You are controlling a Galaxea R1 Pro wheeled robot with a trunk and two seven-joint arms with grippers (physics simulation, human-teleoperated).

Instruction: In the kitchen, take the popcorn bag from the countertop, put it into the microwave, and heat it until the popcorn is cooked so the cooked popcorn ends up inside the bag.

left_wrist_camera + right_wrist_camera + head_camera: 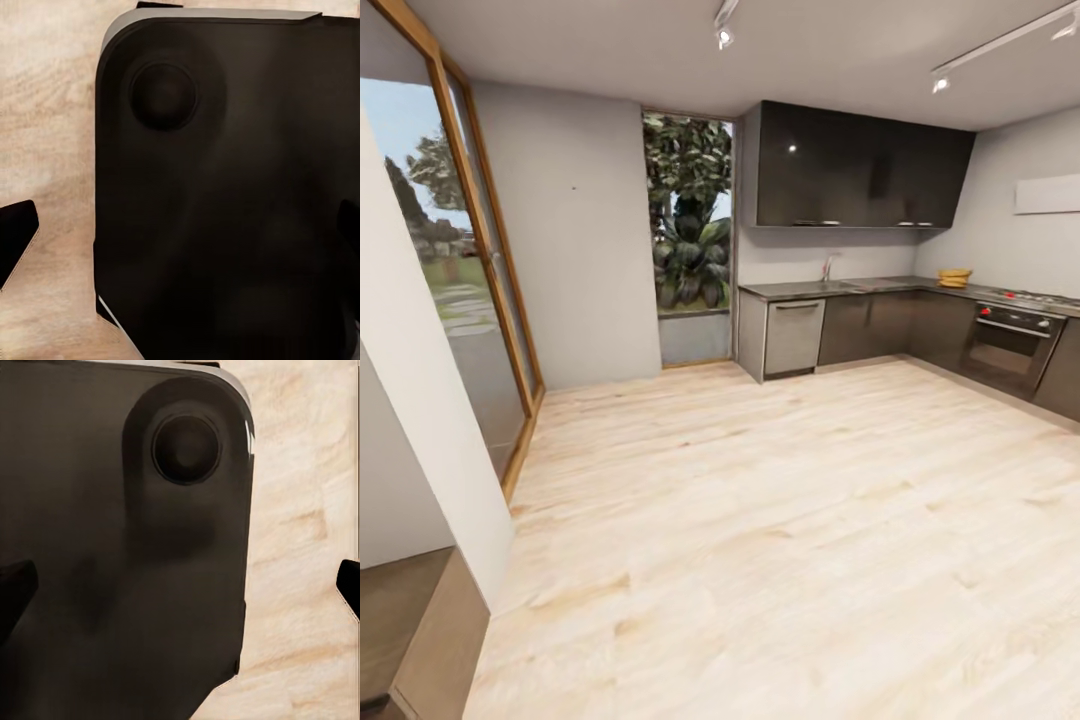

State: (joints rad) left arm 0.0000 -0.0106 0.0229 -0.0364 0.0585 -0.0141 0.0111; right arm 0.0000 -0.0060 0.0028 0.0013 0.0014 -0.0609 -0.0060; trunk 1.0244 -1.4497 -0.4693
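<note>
Popcorn bag and pale mint-blue microwave cannot be made out from the head view, so I cannot say where the bag sits; what appears is a pale wood-plank floor [760, 520] stretching to a long grey reflective countertop [830, 289] over dark cabinet fronts, with a built-in dark oven with knobs [1010, 345] and a stack of yellow bowls [954, 277] on the counter's right run, which may not be bowls at all. I judge the step in hand to be the approach: the next move calls for driving across the floor and scanning that counter for the sack. In the left wrist view, the left gripper [184, 240] hangs over the robot's black rounded base [225, 195], its dark fingertips spread wide apart and empty. In the right wrist view, the right gripper [184, 589] is likewise spread and empty. No brand, label or writing is legible anywhere.
</note>
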